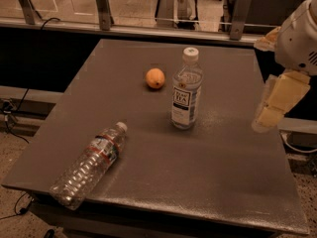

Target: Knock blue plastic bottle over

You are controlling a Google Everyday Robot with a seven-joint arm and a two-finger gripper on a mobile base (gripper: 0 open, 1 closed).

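Observation:
The blue plastic bottle (186, 90) stands upright near the middle of the grey table (163, 172). It has a white cap and a white-and-dark "TEA" label. My gripper (274, 106) hangs at the right edge of the table, pointing down. It is well to the right of the bottle and not touching it.
A ribbed clear bottle (89, 165) with a red-and-white label lies on its side at the front left. An orange fruit (155, 78) sits just left of and behind the blue bottle. A railing (148, 31) runs behind the table.

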